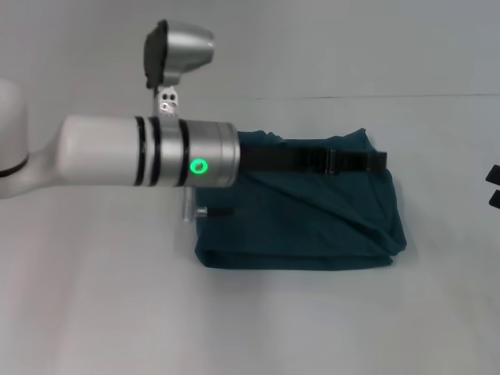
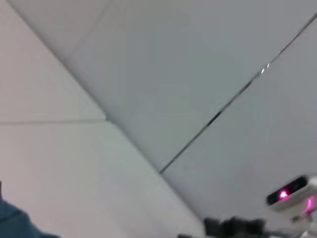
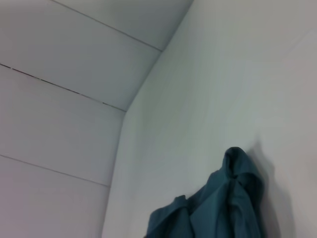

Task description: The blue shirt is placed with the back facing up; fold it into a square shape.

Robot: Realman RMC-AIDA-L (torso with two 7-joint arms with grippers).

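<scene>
so my left gripper (image 1: 375, 161) reaches across the blue shirt (image 1: 312, 226), folded mid-table, tips at its far right corner, probably to flatten it. can't tell if they're open. right gripper (image 1: 494, 187) idles at the table's right edge.

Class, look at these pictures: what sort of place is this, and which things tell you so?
Probably a robot lab test bench: a plain white table, bare white panelled walls, and one blue shirt laid out.

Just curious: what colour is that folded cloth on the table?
Plain dark teal-blue soft cotton shirt; best seen in the head view.
</scene>
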